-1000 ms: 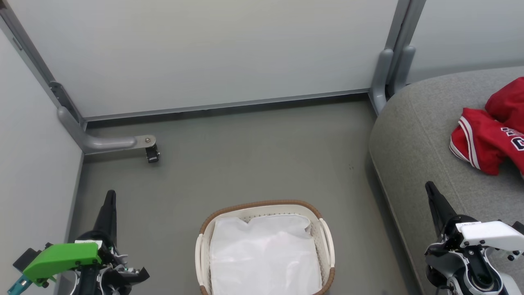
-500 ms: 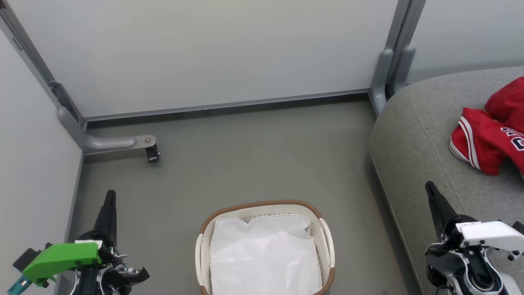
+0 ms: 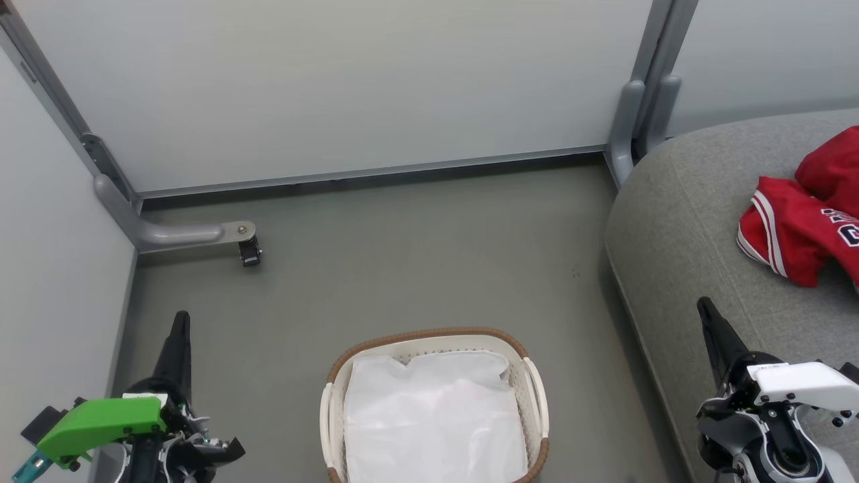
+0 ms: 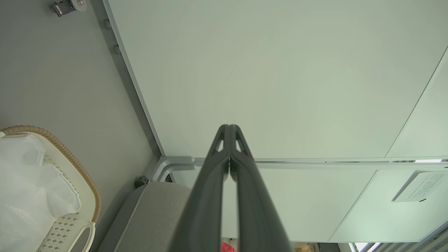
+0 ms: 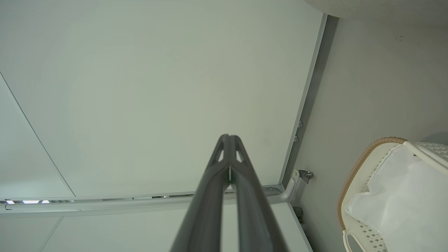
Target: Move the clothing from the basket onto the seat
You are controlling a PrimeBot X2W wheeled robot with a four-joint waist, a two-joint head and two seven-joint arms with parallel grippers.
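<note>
Two red garments lie on the grey seat [image 3: 684, 221] at the right of the head view: a jersey [image 3: 792, 231] with white stripes and white and dark lettering, and just behind it a plain red garment [image 3: 832, 157], both partly cut off by the frame's edge. The oval basket [image 3: 429, 333], on the floor [image 3: 402, 268] between the arms, shows a white cloth sheet [image 3: 433, 416] and nothing red.

The left gripper [image 3: 180, 320] and the right gripper [image 3: 703, 305] hang low on either side of the basket, well apart from it. Each has its two dark fingers pressed together on nothing, as the wrist views confirm for the left gripper [image 4: 229, 128] and the right gripper [image 5: 229, 137].

By the look of it the transfer is done, and what is left is a check. The sheet covers the basket floor, so whether anything lies beneath it cannot be told. If a look is wanted, one gripper would best open above a loose corner of the sheet and pinch only the cloth, keeping its fingertips clear of the perforated wall. The clothing on the seat is best left undisturbed.
</note>
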